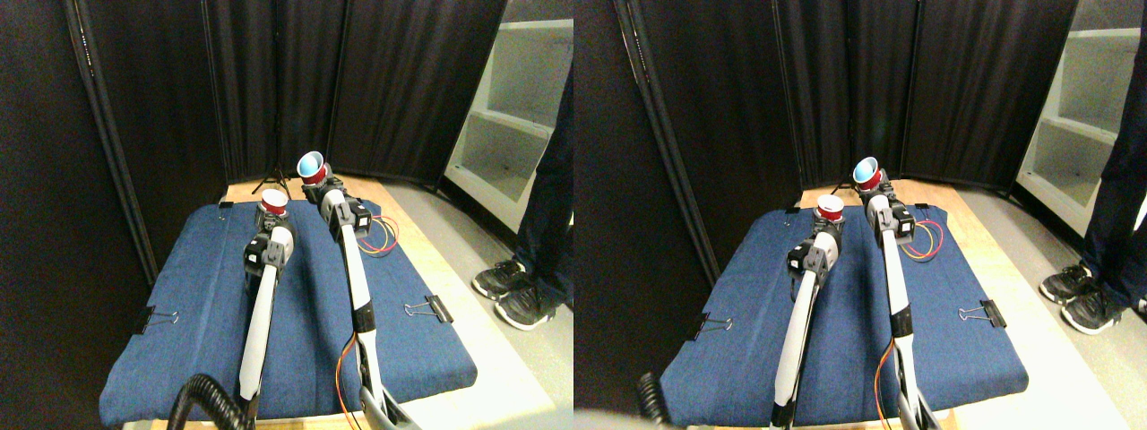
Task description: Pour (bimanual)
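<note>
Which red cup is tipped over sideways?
The red cup at the right gripper is tipped: this tilted cup shows its pale blue inside. The upright cup at the left gripper stands straight, lower down.

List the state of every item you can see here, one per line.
Left cup: upright, at the left gripper.
Right cup: raised, tilted, blue inside showing, at the right gripper.
Blue cloth: flat, clipped to the table.
Clip: on the cloth's edge.

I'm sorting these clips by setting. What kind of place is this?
Probably an indoor robotics lab test area: black curtain panels screen a table covered by a blue cloth held with binder clips, with white shelving beside it.
</note>
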Controlling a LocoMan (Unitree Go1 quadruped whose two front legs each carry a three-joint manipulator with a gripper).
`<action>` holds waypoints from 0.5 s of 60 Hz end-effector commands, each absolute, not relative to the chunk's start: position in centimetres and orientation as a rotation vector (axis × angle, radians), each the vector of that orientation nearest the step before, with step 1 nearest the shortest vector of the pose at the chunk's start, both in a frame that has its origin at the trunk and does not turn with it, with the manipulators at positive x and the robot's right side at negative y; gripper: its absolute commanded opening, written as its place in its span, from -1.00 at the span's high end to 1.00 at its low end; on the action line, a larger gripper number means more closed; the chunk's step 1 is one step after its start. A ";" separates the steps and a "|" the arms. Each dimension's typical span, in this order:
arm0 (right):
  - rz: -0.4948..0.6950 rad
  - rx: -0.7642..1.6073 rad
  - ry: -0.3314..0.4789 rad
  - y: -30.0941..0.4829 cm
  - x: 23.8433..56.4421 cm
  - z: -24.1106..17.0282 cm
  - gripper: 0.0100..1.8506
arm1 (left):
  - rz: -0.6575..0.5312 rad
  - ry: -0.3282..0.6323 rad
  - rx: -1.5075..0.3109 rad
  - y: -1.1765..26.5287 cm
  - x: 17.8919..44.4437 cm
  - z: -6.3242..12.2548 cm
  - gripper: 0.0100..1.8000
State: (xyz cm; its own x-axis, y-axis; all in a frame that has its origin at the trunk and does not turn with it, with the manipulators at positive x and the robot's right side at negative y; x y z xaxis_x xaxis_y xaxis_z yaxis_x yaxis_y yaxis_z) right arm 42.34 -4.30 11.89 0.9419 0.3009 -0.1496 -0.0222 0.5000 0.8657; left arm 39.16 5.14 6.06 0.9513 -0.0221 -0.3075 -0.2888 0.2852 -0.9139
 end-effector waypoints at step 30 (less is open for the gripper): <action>0.275 0.824 0.298 -2.9 42.2 11.4 0.60 | 0.161 0.279 -1.129 4.3 39.6 6.6 0.64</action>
